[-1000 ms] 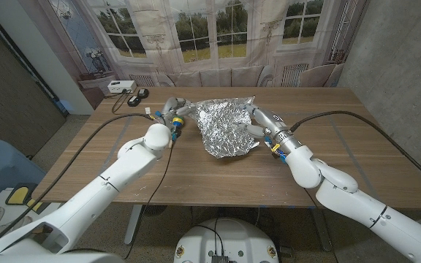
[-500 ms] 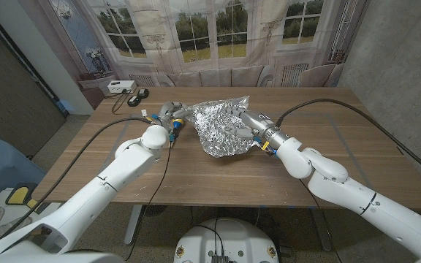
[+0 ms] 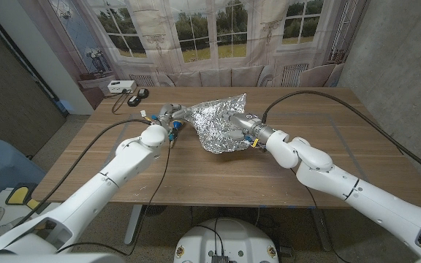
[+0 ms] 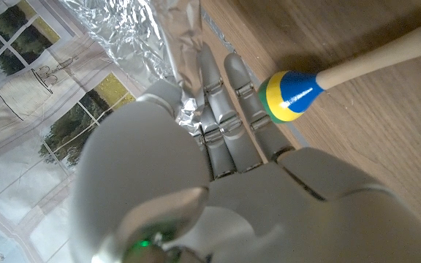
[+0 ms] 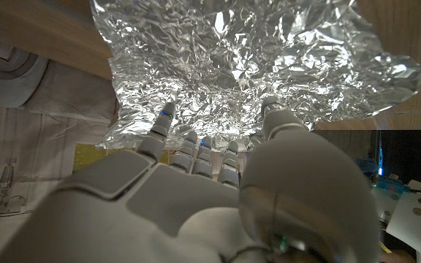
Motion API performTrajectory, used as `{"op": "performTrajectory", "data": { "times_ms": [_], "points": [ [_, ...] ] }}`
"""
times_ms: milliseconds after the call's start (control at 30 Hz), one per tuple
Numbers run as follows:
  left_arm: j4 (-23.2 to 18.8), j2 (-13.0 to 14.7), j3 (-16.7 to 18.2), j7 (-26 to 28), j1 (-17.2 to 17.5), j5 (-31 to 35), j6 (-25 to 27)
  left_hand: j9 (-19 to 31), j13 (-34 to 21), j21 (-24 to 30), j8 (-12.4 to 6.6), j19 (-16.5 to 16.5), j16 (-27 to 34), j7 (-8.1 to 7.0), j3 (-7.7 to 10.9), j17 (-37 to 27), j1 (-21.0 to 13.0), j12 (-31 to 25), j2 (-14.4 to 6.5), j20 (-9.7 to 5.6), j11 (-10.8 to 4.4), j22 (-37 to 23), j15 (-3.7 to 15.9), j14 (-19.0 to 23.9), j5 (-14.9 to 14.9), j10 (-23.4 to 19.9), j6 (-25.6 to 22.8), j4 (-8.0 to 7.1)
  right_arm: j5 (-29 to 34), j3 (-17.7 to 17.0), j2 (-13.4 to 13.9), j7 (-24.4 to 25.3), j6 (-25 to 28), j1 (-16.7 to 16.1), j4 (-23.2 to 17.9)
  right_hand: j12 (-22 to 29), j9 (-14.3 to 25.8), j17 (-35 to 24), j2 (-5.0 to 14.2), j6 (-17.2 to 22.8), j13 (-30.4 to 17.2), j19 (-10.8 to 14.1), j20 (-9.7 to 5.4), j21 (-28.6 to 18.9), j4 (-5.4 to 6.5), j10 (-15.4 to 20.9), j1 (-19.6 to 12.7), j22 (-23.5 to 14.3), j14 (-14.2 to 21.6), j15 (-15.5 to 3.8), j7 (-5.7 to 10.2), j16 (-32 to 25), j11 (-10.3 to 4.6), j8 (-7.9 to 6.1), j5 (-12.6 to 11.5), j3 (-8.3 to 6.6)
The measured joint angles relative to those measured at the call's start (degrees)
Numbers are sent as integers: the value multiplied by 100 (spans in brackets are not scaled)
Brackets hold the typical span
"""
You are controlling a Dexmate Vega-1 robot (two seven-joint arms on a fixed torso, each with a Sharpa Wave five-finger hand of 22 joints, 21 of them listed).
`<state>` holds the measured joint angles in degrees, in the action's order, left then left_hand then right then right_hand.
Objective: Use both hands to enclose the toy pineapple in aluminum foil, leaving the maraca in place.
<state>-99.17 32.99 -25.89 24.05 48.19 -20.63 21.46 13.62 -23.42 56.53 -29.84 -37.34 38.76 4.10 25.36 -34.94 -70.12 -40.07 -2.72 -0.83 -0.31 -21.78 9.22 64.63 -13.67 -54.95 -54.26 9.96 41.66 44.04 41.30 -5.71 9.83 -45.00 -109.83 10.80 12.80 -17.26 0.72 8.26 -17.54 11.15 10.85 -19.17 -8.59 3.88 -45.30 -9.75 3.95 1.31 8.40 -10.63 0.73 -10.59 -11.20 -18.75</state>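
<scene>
A crumpled sheet of aluminum foil (image 3: 218, 124) is heaped at the table's middle, and the toy pineapple is hidden under it. My left hand (image 3: 169, 115) is at the foil's left edge. In the left wrist view its fingers (image 4: 229, 109) reach out straight along the wood, and a crumpled foil edge (image 4: 188, 111) is pinched against the thumb. The maraca (image 4: 292, 93), with a blue and yellow head and a wooden handle, lies right beside those fingers. My right hand (image 3: 239, 126) lies over the foil's right side. Its spread fingertips (image 5: 196, 140) press into the foil (image 5: 247, 66).
A white box (image 3: 120, 86) and small black items (image 3: 138, 94) sit at the table's back left corner. Black cables run along both arms. The near half of the wooden table (image 3: 218, 179) is bare wood.
My right hand has moved left onto the foil and pushed its right side up and inward, so the heap is narrower. My left hand has hardly shifted.
</scene>
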Motion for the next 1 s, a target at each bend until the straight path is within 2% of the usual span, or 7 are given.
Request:
{"op": "performTrajectory", "data": {
  "times_ms": [133, 233, 267, 333, 400, 600, 1000],
  "points": [
    [84, 2, -43, -56, -89, -54, 13, 2, 0, 49, 2, 0, -21, 1, 0, -15, -1, 0, -1, 0, 19, 0, 19, 38, 0, -21, -1, 0, 38, 94, -94, -106, -26, 153, 141, 27, 8, 0, 33, -32, 2, -3, 86, 56, 145, 0, 261, 0, -31, 31, 32, -49, 0, -24, 0, 67],
    [115, 21, -66, -119, -137, -107, 95, 4, 0, 72, 6, 1, -21, 32, 10, -47, -24, 0, 21, 1, 18, 18, 19, 39, 0, -22, -31, -10, 39, 160, -176, -149, -61, 267, 264, 73, 11, 3, 340, -77, 27, 18, 107, 172, 495, -22, 804, 0, -50, 10, 91, -145, -27, -69, 0, 164],
    [122, 41, -80, -141, -169, -127, 131, 33, 0, 72, 38, 15, -21, 32, 10, -53, -24, 0, 21, 15, 18, 26, 18, 39, 0, -22, -32, -10, 29, 184, -211, -167, -80, 305, 320, 90, 5, 3, 446, -59, 27, 18, 107, 198, 578, -18, 924, 1, -70, -13, 171, -172, -69, -70, 0, 184],
    [126, 70, -99, -185, -210, -168, 207, 34, 0, 114, 46, 22, -21, 33, 10, -54, -24, 0, 20, 21, 18, 27, 18, 40, -21, -22, -32, -10, -16, 230, -282, -189, -109, 381, 418, 91, -2, 10, 530, -87, 52, 18, 107, 224, 639, -20, 1022, 1, -66, -57, 257, -173, -150, -71, 0, 200],
    [126, 100, -114, -219, -243, -202, 281, 34, 0, 115, 47, 21, -21, 33, 10, -55, -26, 0, 22, 21, 18, 27, 18, 40, -32, -23, -33, -10, -50, 272, -342, -212, -133, 457, 510, 91, -3, 48, 526, -200, 53, 18, 107, 280, 626, -30, 1049, 1, -61, -61, 299, -173, -141, -65, 0, 227],
    [109, 175, -148, -278, -310, -282, 450, 43, 0, 177, 67, 43, -21, 91, 39, -96, -79, 0, 57, 0, 58, 54, -23, 82, -32, -64, -91, 8, -81, 422, -473, -380, -177, 681, 713, 21, -51, 201, 305, -691, 103, -28, 138, 485, 365, -417, 977, -27, -299, 94, 262, -101, -40, 12, 0, 310],
    [60, 258, -168, -308, -350, -402, 620, 44, 0, 387, 95, 64, -39, 127, 78, -175, -102, 0, 79, -20, 99, 106, -35, 181, -65, -106, -125, -18, 21, 857, -759, -913, -97, 1187, 1155, 21, -56, 264, 276, -870, 132, -53, 134, 522, 286, -512, 947, -26, -270, 114, 378, -101, -41, 22, -1, 295]
  ]
}}
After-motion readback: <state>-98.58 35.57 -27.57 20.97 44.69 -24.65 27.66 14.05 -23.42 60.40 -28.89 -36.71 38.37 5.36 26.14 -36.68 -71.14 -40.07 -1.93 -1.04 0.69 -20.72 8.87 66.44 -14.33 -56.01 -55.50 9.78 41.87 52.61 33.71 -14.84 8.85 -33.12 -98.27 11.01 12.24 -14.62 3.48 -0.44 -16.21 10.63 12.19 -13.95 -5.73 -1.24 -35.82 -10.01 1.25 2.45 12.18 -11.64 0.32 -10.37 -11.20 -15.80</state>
